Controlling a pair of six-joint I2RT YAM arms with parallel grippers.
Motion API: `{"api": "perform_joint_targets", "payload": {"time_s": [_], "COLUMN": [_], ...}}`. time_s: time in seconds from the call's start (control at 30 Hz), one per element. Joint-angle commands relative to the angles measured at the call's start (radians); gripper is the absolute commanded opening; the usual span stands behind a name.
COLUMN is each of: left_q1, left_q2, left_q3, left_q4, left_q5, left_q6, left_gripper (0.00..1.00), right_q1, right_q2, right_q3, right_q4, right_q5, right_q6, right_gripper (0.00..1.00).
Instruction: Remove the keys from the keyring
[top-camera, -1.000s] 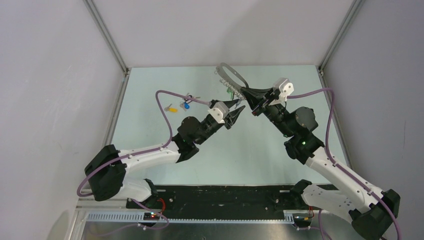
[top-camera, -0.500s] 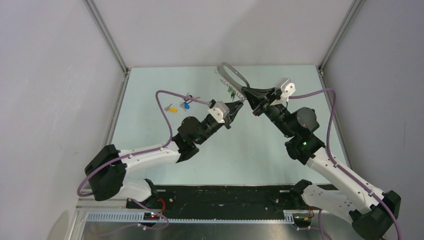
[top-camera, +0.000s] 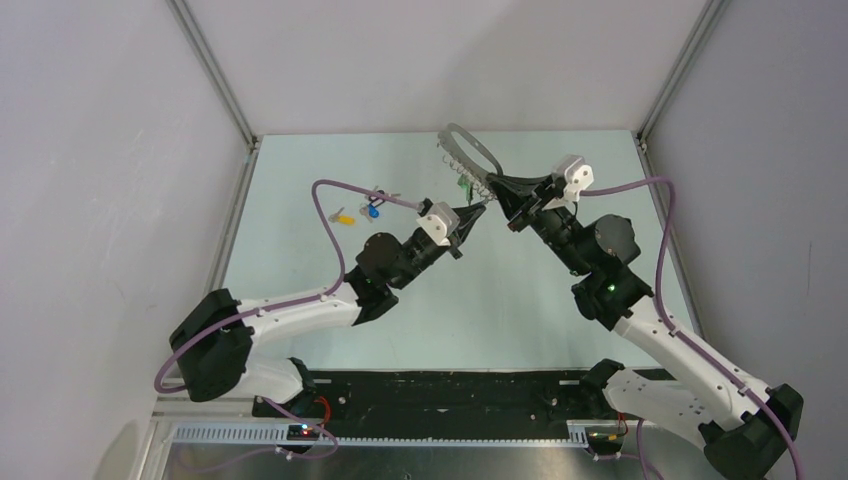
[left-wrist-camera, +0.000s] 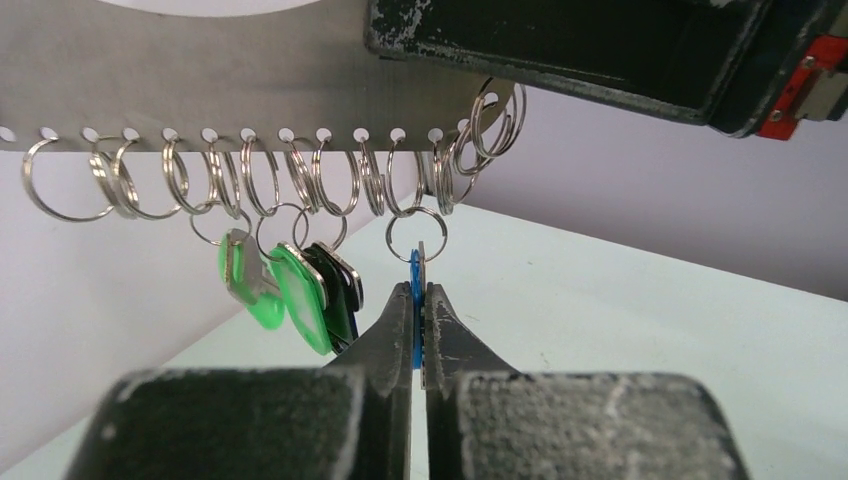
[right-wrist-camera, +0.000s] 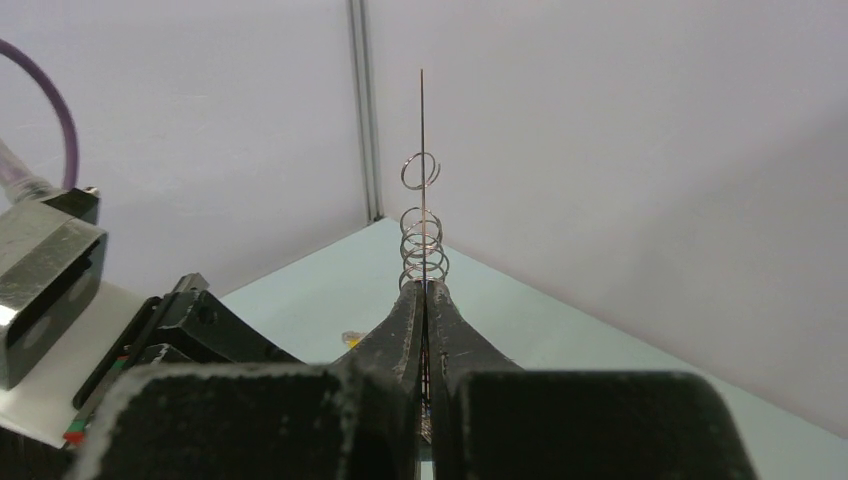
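My right gripper (top-camera: 492, 181) holds the keyring (top-camera: 468, 145), a pale grey oval loop, up above the far side of the table. In the right wrist view the keyring (right-wrist-camera: 421, 130) stands edge-on between the shut fingers (right-wrist-camera: 408, 320). In the left wrist view it is a flat grey band (left-wrist-camera: 200, 80) with a row of small split rings (left-wrist-camera: 300, 180). Green keys (left-wrist-camera: 290, 295) hang from those rings. My left gripper (left-wrist-camera: 420, 300) is shut on a blue key (left-wrist-camera: 415, 270) that hangs from one ring. From above, the left gripper (top-camera: 478, 213) sits just under the keyring.
Loose keys lie on the pale green table (top-camera: 480, 300) at the far left: a yellow one (top-camera: 346, 218), a blue one (top-camera: 373, 212) and another (top-camera: 380, 194) beside them. The purple cable (top-camera: 325, 215) of the left arm loops near them. Grey walls close in the back and sides.
My left gripper has closed its open fingers onto the blue key. The right gripper has shifted slightly with the keyring.
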Motion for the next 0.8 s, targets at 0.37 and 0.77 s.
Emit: {"api": "perform_joint_targets", "payload": {"time_s": [0.37,0.77], "left_q1": [-0.005,-0.054], "left_q2": [-0.03,0.099], "left_q3": [0.469,0.853], "left_q4": [-1.302,-1.93], "left_q5": [0.153,-0.15], "left_q6": [-0.061,0.23], "left_gripper": [0.0,0.0], "right_q1": [-0.249,-0.31], "right_q2": [-0.009,-0.104], "right_q3": [-0.161,-0.351], "right_q4": [-0.12,0.095], "right_q5": [0.011,-0.299], "right_q6": [0.38,0.297], "right_gripper": [0.39,0.48]}}
